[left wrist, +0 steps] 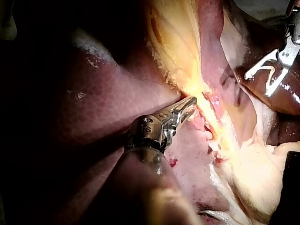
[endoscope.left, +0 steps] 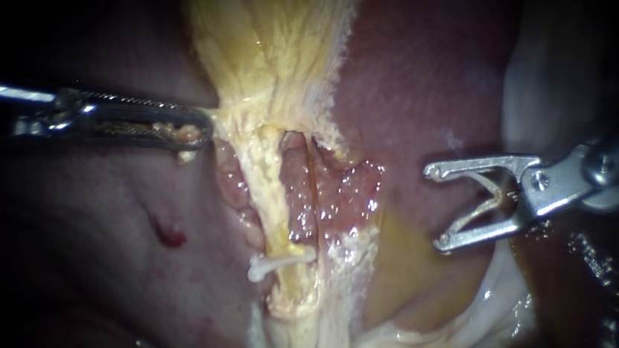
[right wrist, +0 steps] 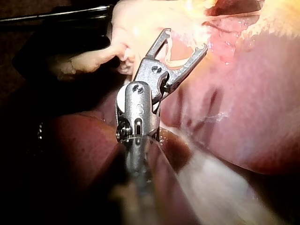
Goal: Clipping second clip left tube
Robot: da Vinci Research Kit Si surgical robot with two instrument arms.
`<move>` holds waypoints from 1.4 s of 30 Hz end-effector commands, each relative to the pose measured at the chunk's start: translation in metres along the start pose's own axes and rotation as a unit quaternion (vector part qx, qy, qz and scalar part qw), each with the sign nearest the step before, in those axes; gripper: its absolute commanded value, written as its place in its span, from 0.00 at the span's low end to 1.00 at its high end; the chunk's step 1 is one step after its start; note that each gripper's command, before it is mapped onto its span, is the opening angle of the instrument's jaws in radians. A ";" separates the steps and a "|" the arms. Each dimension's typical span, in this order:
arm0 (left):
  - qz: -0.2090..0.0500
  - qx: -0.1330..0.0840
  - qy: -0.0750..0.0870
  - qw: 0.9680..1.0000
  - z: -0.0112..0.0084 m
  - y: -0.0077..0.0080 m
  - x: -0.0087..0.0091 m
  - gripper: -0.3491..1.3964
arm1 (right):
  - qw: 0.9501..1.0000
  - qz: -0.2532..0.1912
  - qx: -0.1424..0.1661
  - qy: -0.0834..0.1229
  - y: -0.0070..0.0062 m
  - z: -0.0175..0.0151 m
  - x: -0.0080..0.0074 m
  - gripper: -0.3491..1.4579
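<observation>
Filling most of the endoscope view, dark red liver [endoscope.left: 106,237] is split by a band of yellow tissue [endoscope.left: 276,50] running top to bottom. Left tube [endoscope.left: 271,200], pale yellow, sits mid-band; pinker right tube [endoscope.left: 300,190] just beside it. Left instrument [endoscope.left: 197,134]: jaws pressed together, pinching the yellow tissue's edge. Right instrument [endoscope.left: 438,207] is well apart, right tube and wet raw tissue [endoscope.left: 352,193] between it and the left tube; jaws spread, cradling a pale clip [endoscope.left: 485,202]. White clip [endoscope.left: 280,261] crosses the left tube low down. Blood spot [endoscope.left: 169,235] on liver.
</observation>
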 end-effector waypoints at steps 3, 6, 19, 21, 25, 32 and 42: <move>0.000 0.000 0.000 1.000 0.0001 0.0000 0.0001 0.00 | 1.000 -0.001 0.003 0.004 -0.0001 0.0011 0.0001 0.47; 0.000 -0.001 0.000 1.000 0.0001 0.0000 0.0002 0.00 | 1.000 -0.002 0.006 0.008 -0.0002 0.0026 0.0001 0.47; 0.000 -0.001 0.000 1.000 0.0001 -0.0002 0.0002 0.00 | 0.999 0.043 0.016 0.030 0.0000 0.0109 -0.0016 0.47; 0.000 -0.001 0.000 1.000 0.0001 -0.0002 0.0002 0.00 | 0.998 0.050 0.019 0.033 0.0001 0.0119 -0.0020 0.47; 0.000 -0.001 0.000 1.000 0.0001 -0.0002 0.0002 0.00 | 0.997 0.063 0.024 0.040 0.0004 0.0134 -0.0029 0.47; 0.000 -0.002 0.000 1.000 0.0001 -0.0004 0.0002 0.00 | 0.995 0.082 0.036 0.054 0.0009 0.0160 -0.0043 0.47; 0.000 -0.002 0.000 1.000 0.0001 -0.0004 0.0002 0.00 | 0.991 0.109 0.045 0.068 0.0023 0.0175 -0.0066 0.47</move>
